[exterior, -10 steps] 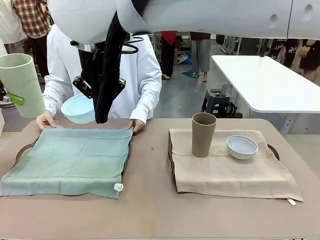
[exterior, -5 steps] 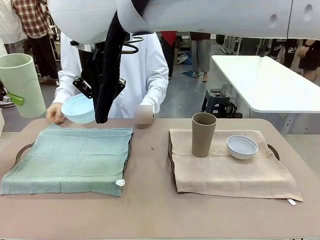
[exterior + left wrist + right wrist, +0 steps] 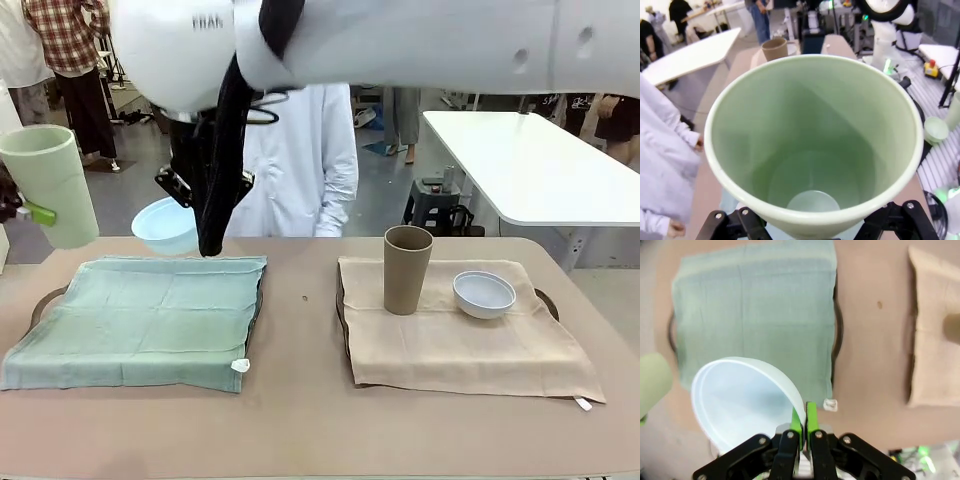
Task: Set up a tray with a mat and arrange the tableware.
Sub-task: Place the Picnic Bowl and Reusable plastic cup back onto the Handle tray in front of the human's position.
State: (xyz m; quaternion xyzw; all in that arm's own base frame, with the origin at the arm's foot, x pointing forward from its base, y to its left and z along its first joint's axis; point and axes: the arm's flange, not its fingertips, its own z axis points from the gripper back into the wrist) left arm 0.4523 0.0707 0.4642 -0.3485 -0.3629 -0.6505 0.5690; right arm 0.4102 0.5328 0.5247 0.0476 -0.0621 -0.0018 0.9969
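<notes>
My left gripper [image 3: 28, 208] is at the far left, open wide around a tall pale green cup [image 3: 48, 184] held in the air; in the left wrist view I look down into the green cup [image 3: 815, 145], with black fingers [image 3: 742, 223] at either side of its base. My right gripper [image 3: 193, 214] reaches across from the right and is shut on the rim of a light blue bowl [image 3: 164, 226], above the far edge of the green mat [image 3: 140, 318]. Its green pads [image 3: 811, 421] pinch the bowl [image 3: 742, 400]. The mat covers the left tray [image 3: 44, 298].
A second tray [image 3: 546, 298] at the right carries a beige mat [image 3: 460, 345] with a brown cup [image 3: 407, 268] and a whitish-blue bowl [image 3: 484, 293]. A person in a white coat [image 3: 305, 160] stands behind the table. Bare tabletop runs between the trays and along the front.
The person has taken both hands off the green mat's far edge and straightened up. My right arm with the bowl has shifted slightly; the green cup has moved down a little.
</notes>
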